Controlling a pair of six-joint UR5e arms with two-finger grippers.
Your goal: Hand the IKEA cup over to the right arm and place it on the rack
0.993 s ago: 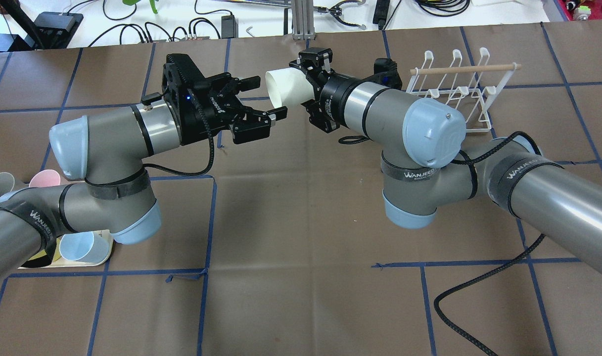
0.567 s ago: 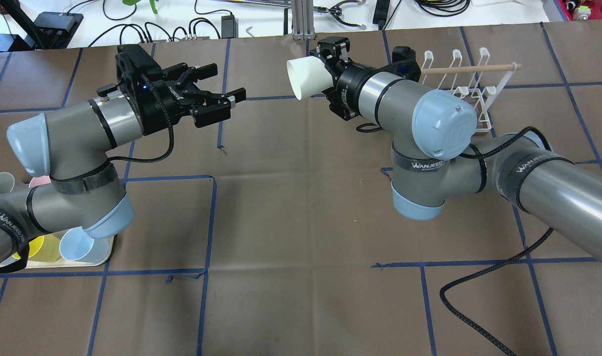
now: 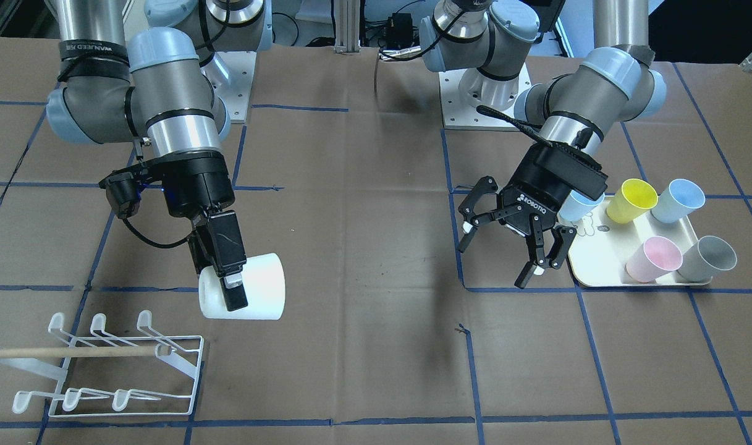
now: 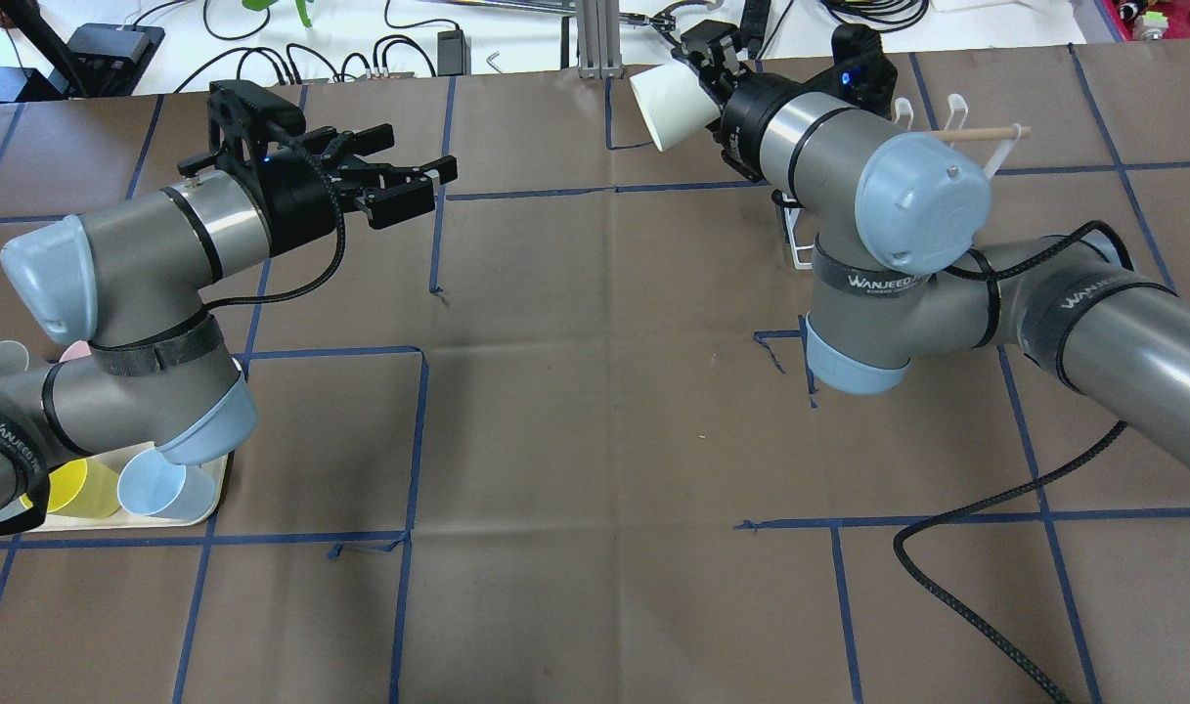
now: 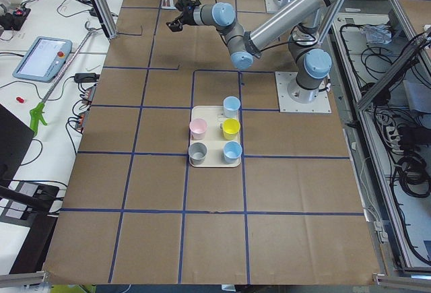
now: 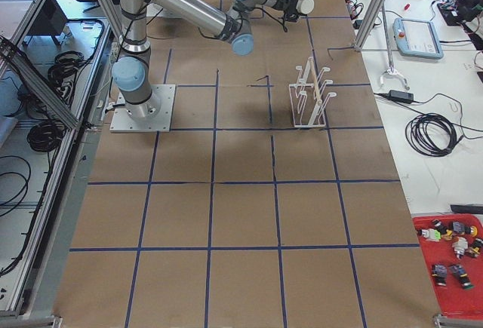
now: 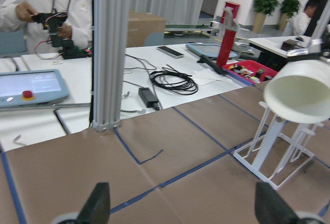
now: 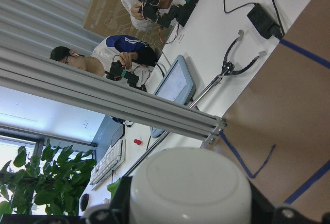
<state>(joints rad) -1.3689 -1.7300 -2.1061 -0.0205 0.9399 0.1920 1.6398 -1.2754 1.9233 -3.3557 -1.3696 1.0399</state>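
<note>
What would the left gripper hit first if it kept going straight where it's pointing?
Likely the brown table cover, between the aluminium post and the rack: the left gripper points slightly downward. The white cup sits off that line. Depth is unclear.

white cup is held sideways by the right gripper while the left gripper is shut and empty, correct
Not quite. The left gripper is open, not shut: the exterior front-facing view shows its fingers spread wide with nothing between them. The rest stands: the white cup lies sideways, clamped in the right gripper.
</note>
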